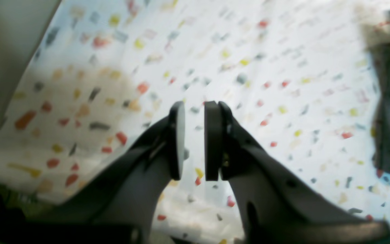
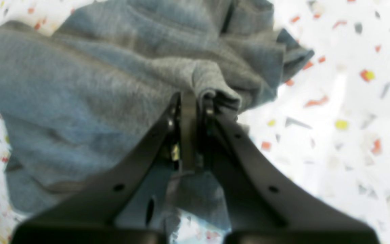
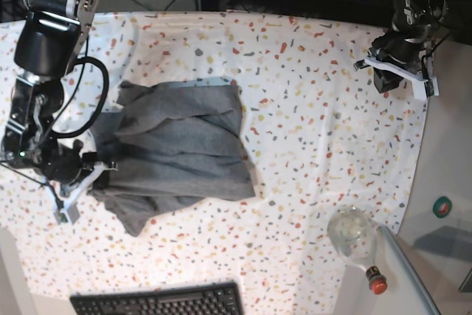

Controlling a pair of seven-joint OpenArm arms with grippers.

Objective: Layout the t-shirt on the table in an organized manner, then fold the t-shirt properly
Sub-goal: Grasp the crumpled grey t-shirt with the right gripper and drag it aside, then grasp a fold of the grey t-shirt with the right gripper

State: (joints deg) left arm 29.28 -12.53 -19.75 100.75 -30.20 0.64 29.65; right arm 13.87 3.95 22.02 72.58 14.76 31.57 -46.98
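Overhead, one t-shirt on one table: right fingers pinch it, left fingers narrowly parted, empty.

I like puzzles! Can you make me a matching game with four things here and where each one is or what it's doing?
Things:
1. t-shirt
2. right gripper
3. left gripper
4. bottle

States:
A. hangs over bare table, holding nothing
B. lies crumpled on the table
C. shut on grey cloth
D. lies at the table's corner, red cap

Pairs: 1-B, 2-C, 3-A, 4-D
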